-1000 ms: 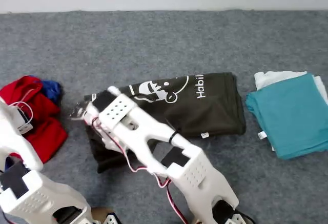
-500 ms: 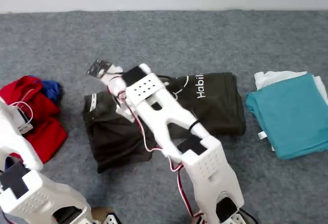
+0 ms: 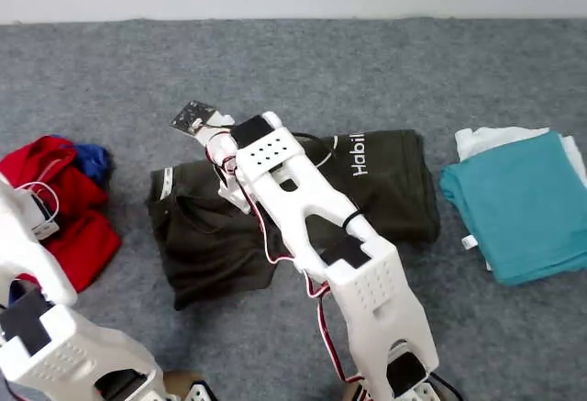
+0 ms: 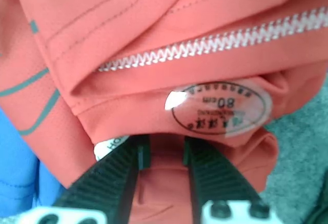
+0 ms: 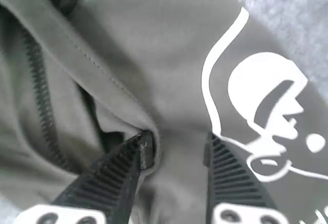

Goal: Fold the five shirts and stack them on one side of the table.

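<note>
A dark olive shirt with white print lies mid-table, half folded and rumpled at its left end. My right arm reaches over it; the right gripper points down at the printed part. In the right wrist view that gripper is open, and a ridge of the olive shirt runs up to one fingertip. A crumpled red shirt lies at the far left with blue cloth behind it. My left gripper sits low on the red shirt, its jaws a narrow gap apart.
A folded teal shirt rests on a white one at the right edge. Grey carpet covers the table up to a white wall at the back. The left arm's base stands at the front left corner.
My right gripper moved from the olive shirt's left edge up and rightward over the print. The shirt's left part now lies uncovered and rumpled. The left arm has not moved.
</note>
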### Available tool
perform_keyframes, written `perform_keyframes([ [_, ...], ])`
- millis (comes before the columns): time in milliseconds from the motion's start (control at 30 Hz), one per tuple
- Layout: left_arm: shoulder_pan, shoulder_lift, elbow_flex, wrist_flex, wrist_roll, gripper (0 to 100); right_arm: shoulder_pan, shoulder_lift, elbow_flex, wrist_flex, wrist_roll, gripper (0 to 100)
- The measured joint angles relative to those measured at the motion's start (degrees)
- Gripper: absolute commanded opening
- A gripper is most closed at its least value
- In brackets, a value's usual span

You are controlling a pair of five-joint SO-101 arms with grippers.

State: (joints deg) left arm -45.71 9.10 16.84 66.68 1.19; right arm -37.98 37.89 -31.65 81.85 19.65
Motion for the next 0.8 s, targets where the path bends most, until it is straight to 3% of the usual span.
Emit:
perform_keyframes([
  [167, 0.00, 0.00, 0.00, 0.00, 0.00, 12, -0.44, -7.74, 0.00, 7.65, 0.00, 18.3],
  [333, 0.00, 0.00, 0.00, 0.00, 0.00, 12, -6.15, -8.62, 0.00, 16.35, 0.00, 18.3],
  [567, 0.00, 0.00, 0.00, 0.00, 0.00, 12, -13.01, -5.01, 0.00, 16.62, -2.64, 18.3],
  [800, 0.00, 0.00, 0.00, 0.00, 0.00, 12, -10.64, 3.16, 0.00, 8.97, -2.99, 18.3],
])
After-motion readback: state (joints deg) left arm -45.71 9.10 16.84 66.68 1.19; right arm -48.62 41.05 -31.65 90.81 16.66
